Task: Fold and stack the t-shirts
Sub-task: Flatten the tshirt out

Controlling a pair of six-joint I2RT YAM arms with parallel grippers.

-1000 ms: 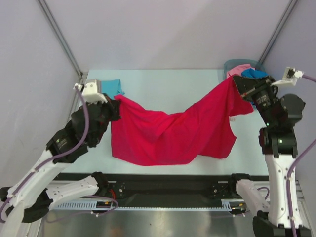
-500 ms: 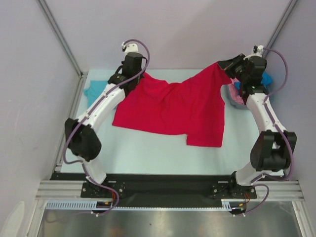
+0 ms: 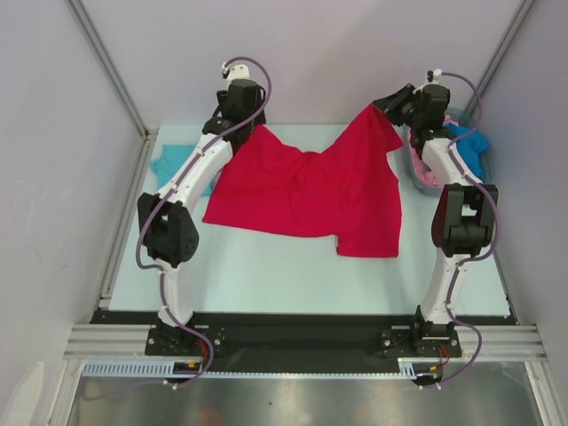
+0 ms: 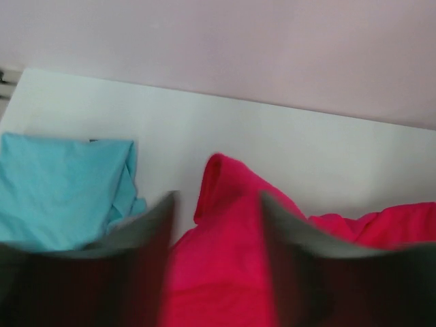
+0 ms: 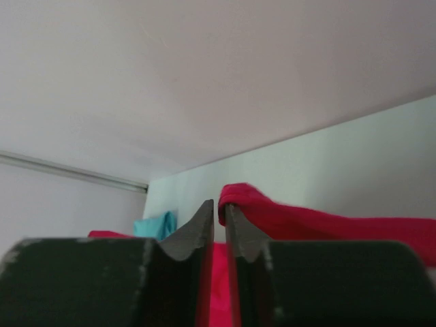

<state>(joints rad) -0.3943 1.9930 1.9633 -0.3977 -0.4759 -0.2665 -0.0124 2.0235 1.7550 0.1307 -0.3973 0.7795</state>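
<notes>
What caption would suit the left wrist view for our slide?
Open left gripper facing the red t-shirt, a teal t-shirt lying beside it.

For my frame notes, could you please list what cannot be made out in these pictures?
- Top view: the right arm covers much of the grey bin, so its shirts cannot be counted.
- Left wrist view: blurred fingers and the frame edge cut off the teal t-shirt.
- Right wrist view: fingers hide the red t-shirt's lower part.
</notes>
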